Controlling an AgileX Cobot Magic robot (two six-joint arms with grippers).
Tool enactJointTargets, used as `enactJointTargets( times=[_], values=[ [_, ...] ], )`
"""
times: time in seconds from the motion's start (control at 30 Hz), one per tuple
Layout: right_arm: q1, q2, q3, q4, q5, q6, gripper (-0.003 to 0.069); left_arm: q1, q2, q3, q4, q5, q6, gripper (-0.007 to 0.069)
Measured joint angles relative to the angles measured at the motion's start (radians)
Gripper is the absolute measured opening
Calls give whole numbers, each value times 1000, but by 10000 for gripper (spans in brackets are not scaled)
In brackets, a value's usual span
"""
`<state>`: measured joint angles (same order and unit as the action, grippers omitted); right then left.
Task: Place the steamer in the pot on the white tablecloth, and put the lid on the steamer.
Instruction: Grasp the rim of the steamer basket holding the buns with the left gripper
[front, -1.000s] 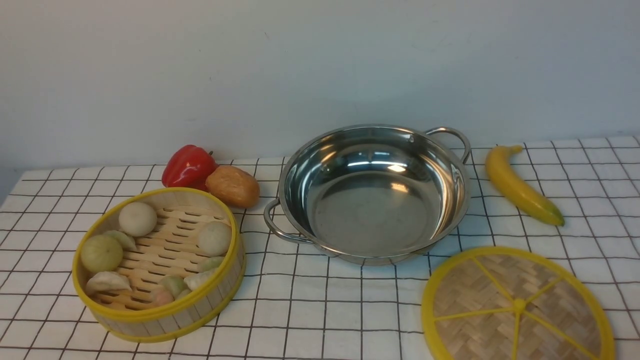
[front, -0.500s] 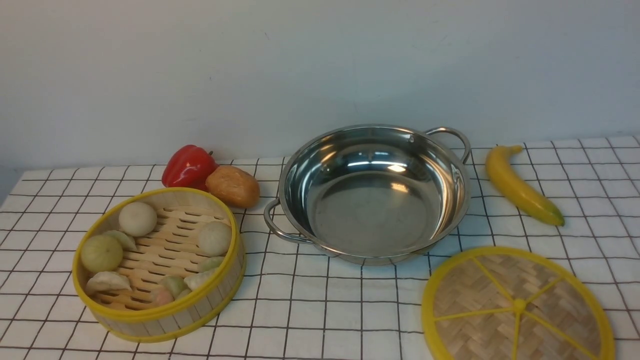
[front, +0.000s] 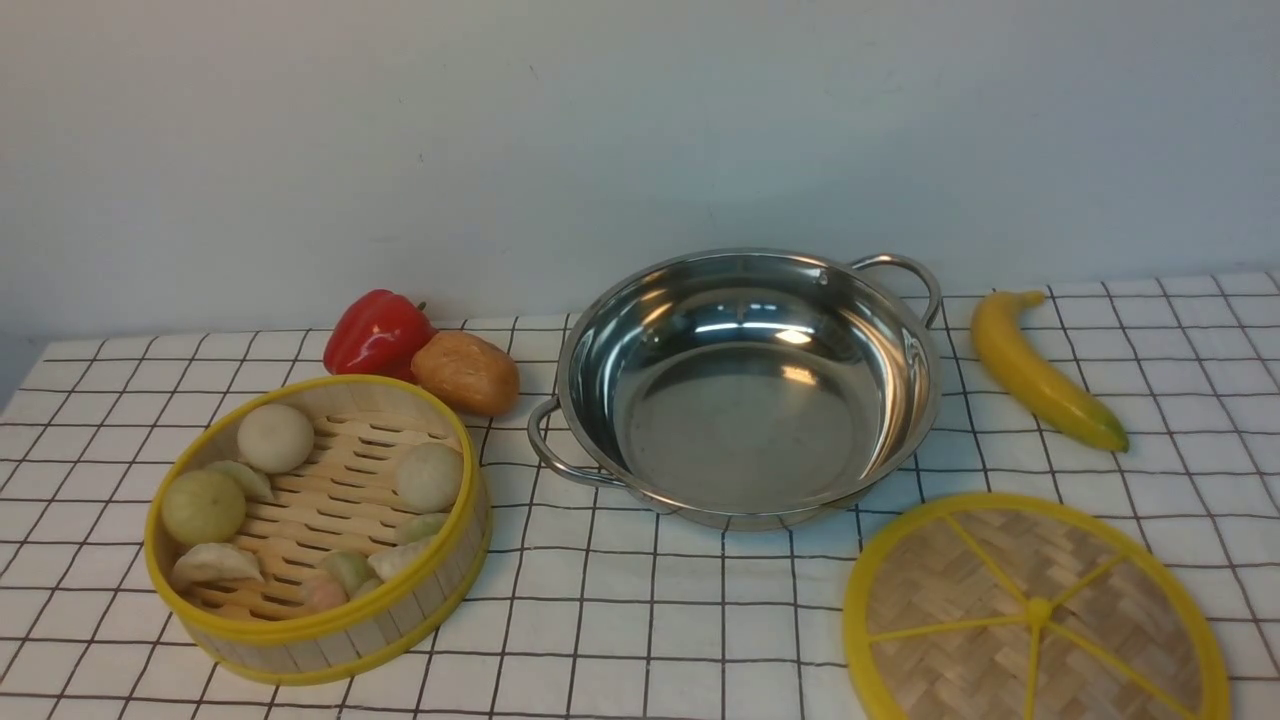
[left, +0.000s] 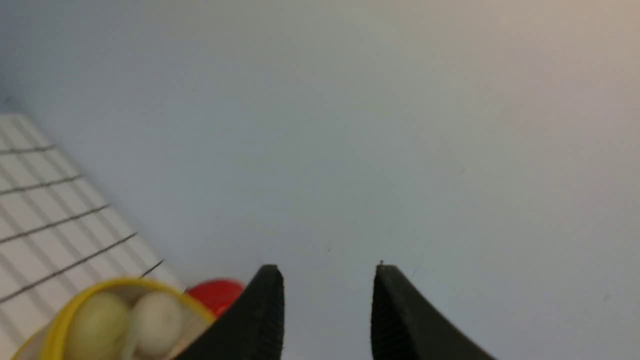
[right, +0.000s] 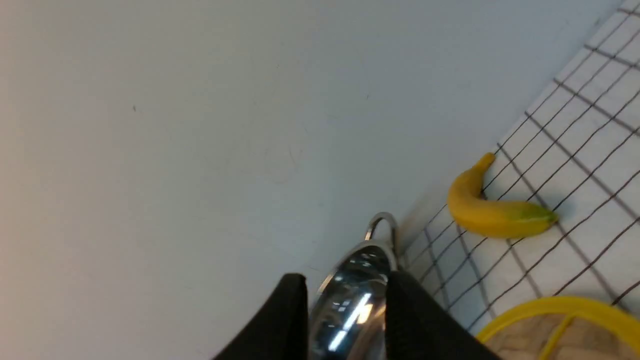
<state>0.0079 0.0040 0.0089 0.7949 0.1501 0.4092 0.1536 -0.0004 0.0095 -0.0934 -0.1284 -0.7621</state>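
The steamer (front: 318, 530), a bamboo basket with yellow rims and pale toy buns, sits at the front left of the white tablecloth (front: 640, 620). The shiny steel pot (front: 745, 385) stands empty at the middle. The woven lid (front: 1035, 612) lies flat at the front right. Neither arm shows in the front view. My left gripper (left: 327, 272) is open and empty, held in the air, with the steamer's rim (left: 70, 312) below it to one side. My right gripper (right: 345, 280) is open and empty, with the pot (right: 352, 295) seen between its fingers and the lid's rim (right: 555, 305) nearby.
A red pepper (front: 375, 335) and a brown bread roll (front: 466, 373) lie just behind the steamer, left of the pot. A banana (front: 1040, 372) lies right of the pot, behind the lid. A plain wall stands behind the table.
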Motion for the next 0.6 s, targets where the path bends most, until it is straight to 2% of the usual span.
enactJointTargets(
  times=[0.1,0.17,0.23,0.27,0.37,0.43,0.5,0.53,0.6],
  values=[
    [0,-1,-20,172,-35,41,240,0,0,1,7,-225,12,243],
    [0,-1,-78,238,-95,26,240,0,0,-7,23,-369,71,243],
    [0,-2,-142,235,-150,-41,240,0,-1,-44,31,-365,129,243],
    [0,-2,-173,216,-166,-81,240,0,-1,-70,33,-320,158,243],
    [0,25,-329,67,-150,-252,240,0,14,-198,41,-51,312,243],
    [0,52,-376,14,-97,-296,240,0,42,-234,41,57,360,243],
    [0,102,-459,-48,15,-343,240,0,106,-293,44,195,432,243],
    [0,163,-530,-102,134,-381,240,0,180,-347,46,298,469,243],
    [0,241,-603,-158,279,-422,240,0,290,-403,47,394,487,243]
  ],
)
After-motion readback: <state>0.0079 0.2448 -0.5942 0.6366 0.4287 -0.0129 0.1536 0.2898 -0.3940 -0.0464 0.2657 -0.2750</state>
